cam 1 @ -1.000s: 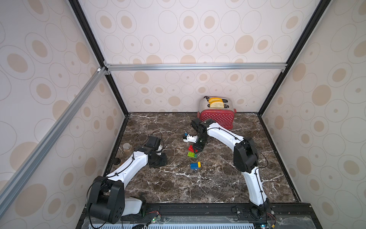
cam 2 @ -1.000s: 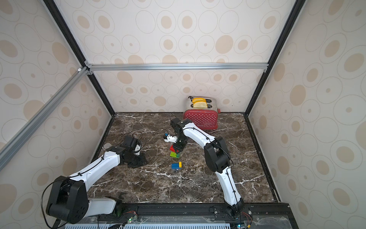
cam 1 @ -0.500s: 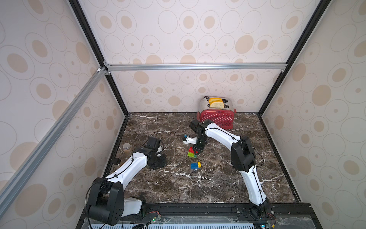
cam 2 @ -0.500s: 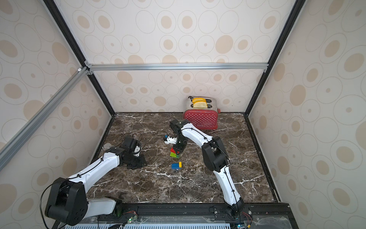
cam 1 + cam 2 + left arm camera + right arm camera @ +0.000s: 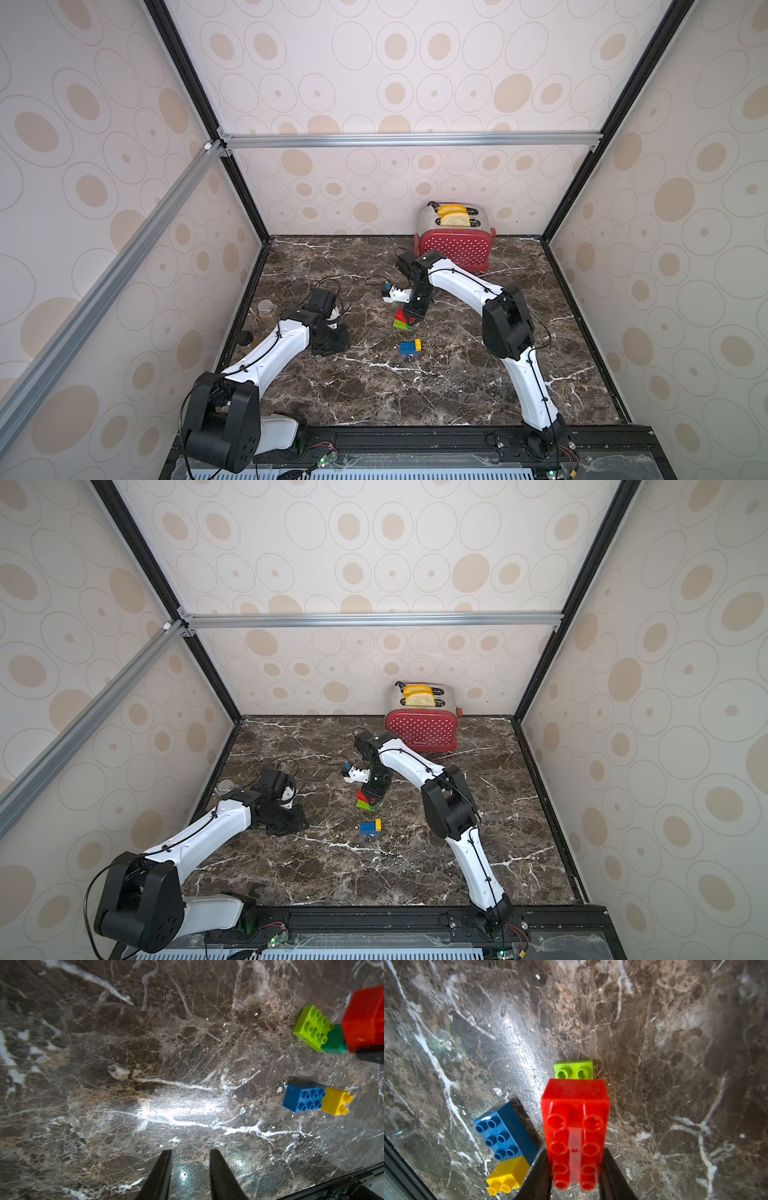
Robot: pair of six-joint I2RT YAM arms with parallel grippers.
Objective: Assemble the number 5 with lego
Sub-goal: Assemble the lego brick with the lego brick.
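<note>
Right arm's [image 5: 505, 324] elbow has shifted slightly; held red brick lowered, other bricks unmoved before the red dotted toaster [image 5: 455, 247].
Right tool [image 5: 575, 1152] clamps the long red studded plastic brick [image 5: 575, 1093] over stacked lime-green brick [image 5: 573, 1069] and dark-green brick [image 5: 334, 1040]; seating hidden. Blue brick [image 5: 302, 1097] joined to yellow brick [image 5: 335, 1101] lies farther from the toaster. Left tool [image 5: 190, 1150], narrowly parted, empty, above dark marble counter [image 5: 374, 395].

- Long red brick [image 5: 575, 1126]: clamped by its long sides in the right gripper [image 5: 575, 1152], above the lime and dark-green pair. Whether it touches them cannot be told.
- Lime brick [image 5: 311, 1026]: flat on the marble tabletop [image 5: 166, 1064], studs up, near its middle. The short dark-green brick [image 5: 334, 1041] sits on one end.
- Blue brick [image 5: 301, 1097] and short yellow brick [image 5: 335, 1101]: touching end to end, apart from the others, nearer the front edge.
</note>
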